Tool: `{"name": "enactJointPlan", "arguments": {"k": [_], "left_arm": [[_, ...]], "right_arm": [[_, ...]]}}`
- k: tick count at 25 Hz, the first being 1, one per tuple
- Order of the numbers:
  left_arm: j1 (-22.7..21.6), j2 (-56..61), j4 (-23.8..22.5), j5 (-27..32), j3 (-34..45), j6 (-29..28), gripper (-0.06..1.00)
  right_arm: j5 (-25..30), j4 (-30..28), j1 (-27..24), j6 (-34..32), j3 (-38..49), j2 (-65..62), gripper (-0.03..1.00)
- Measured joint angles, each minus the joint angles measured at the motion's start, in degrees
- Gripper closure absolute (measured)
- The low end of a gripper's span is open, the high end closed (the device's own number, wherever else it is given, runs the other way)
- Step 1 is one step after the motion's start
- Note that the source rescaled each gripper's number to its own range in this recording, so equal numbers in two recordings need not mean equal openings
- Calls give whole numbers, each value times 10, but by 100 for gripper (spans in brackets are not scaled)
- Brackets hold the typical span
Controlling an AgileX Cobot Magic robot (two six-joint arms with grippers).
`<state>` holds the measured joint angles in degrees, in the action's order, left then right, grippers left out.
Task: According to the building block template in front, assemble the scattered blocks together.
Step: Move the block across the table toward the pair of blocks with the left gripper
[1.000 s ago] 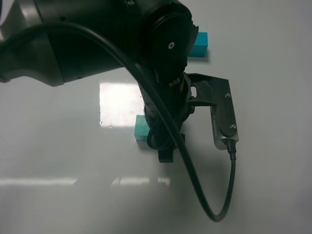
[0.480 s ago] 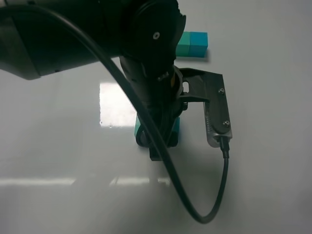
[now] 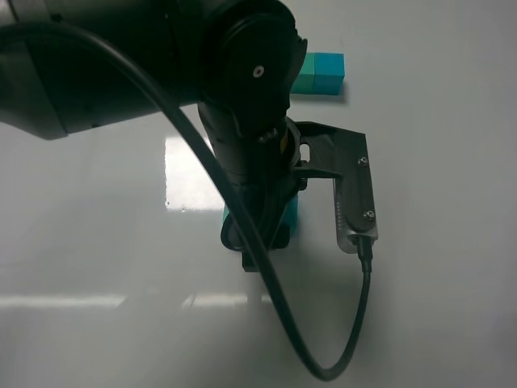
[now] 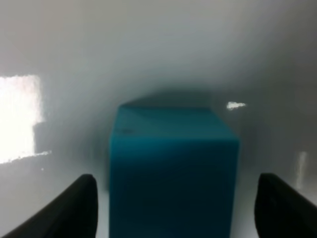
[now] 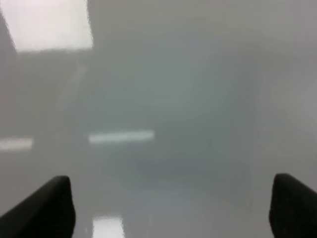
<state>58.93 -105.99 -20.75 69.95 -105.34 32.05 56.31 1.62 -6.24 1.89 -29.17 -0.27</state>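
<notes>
On the far side of the table (image 3: 452,162), the high view shows you the template (image 3: 327,73), its cyan half plain and its green half partly behind the left arm (image 3: 242,97). That arm reaches in from the left and its wrist covers the middle of the table. There a sliver of the green cube (image 3: 227,213) shows on its left and a strip of the cyan cube (image 3: 291,212) on its right. You cannot tell whether they touch, because the arm hides the gap. The camera bracket (image 3: 354,202) juts right, and a black cable (image 3: 339,356) loops toward the near edge.

In the left wrist view, you see the left gripper (image 4: 176,208) spread wide, the cyan cube between its fingers (image 4: 69,210) with a gap on each side, so it grips nothing.

In the right wrist view, the right gripper (image 5: 171,208) is also spread wide over glossy table, with nothing between its fingers (image 5: 49,208).
</notes>
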Motion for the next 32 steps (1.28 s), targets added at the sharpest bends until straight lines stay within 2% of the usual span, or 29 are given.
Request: {"name": "enactJointPlan", "arguments": {"k": [6,12,13,15,16,26,32], "left_arm": [[0,-3,0,0,0,8,62],[0,-8,-4,-1,0,17,68],[0,-8,-6,-1,0,18,71],[0,-8,-8,-3,0,19,89],[0,-8,-8,-3,0,20,93],[0,-9,-16,0,0,14,93],[4,-14,-24,2,-53,18,93]], "right_arm": [[0,0,0,0,0,0,9],[0,0,0,0,0,0,9],[0,0,0,0,0,0,9],[0,0,0,0,0,0,9],[0,0,0,0,0,0,9],[0,0,0,0,0,0,9],[0,0,0,0,0,0,9]]}}
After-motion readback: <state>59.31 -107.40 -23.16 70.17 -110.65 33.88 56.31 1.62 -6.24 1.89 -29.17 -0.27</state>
